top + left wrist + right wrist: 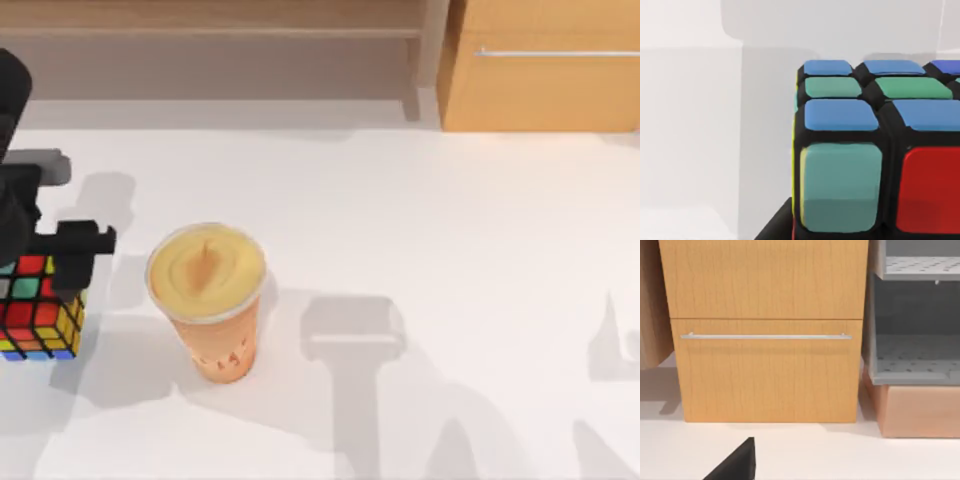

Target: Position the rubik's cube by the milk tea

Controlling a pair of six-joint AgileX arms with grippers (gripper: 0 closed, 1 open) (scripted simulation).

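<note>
The rubik's cube (38, 318) sits at the table's far left, showing red, green, yellow and blue stickers between black edges. My left gripper (38, 268) comes down on it from above and is shut on it. The left wrist view shows the cube (875, 150) very close, its blue, green and red stickers toward the camera. The milk tea (207, 300), a tapered orange-tan cup with a creamy round top, stands upright to the cube's right, a short gap away. A dark part of my right gripper (737, 466) faces a cabinet.
A wooden drawer cabinet (545, 70) with a metal handle stands at the table's back right, and a low wooden shelf (210, 30) runs along the back. Beside the cabinet (765, 340), the right wrist view shows a grey perforated rack (920, 315). White tabletop (450, 250) stretches right of the cup.
</note>
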